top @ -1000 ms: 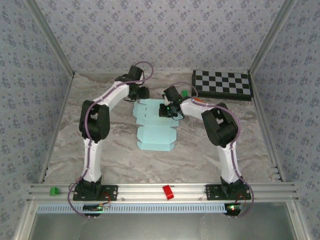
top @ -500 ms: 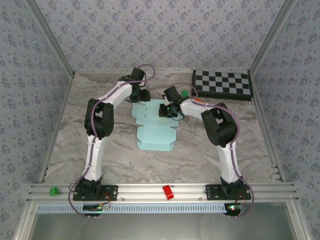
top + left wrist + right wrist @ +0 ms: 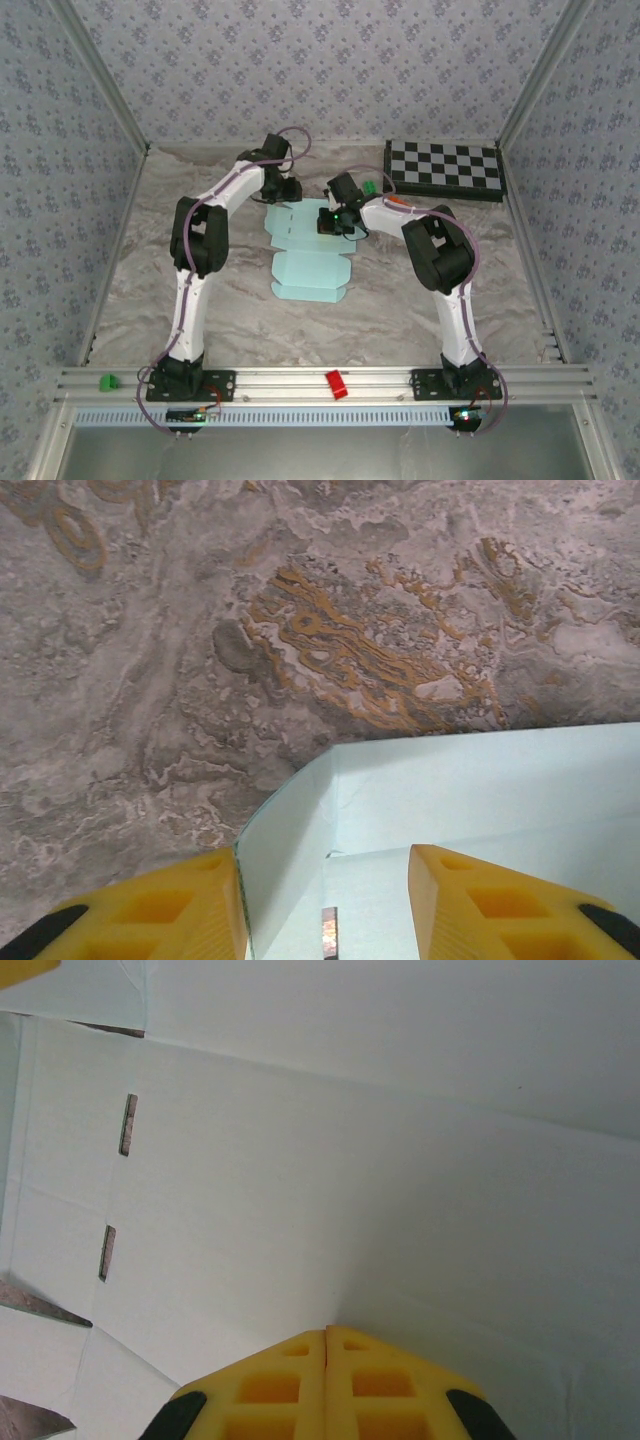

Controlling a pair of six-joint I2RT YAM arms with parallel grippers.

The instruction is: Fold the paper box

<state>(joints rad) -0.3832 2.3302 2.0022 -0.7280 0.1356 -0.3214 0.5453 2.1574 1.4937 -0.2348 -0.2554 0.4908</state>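
The paper box [image 3: 310, 275] lies as a pale blue die-cut sheet on the marbled bench [image 3: 150, 270], about midway between its left and right edges and somewhat toward the far edge. Its far end reaches up between the two wrists. The left gripper [image 3: 283, 192] is at the sheet's far left corner. In the left wrist view its pincer [image 3: 322, 865] is spread, yellow fingers [image 3: 150, 910] apart, with a raised flap of the card [image 3: 290, 830] standing between them, close against the left finger and clear of the right one. The right gripper [image 3: 335, 225] sits over the sheet's far right part. In its own wrist view the pincer [image 3: 327, 1332] is pressed together, its tip low over the flat card [image 3: 350, 1160], beside two short slits [image 3: 128, 1125]. A black-and-white checkerboard [image 3: 445, 168] lies at the bench's far right corner, well apart from the sheet
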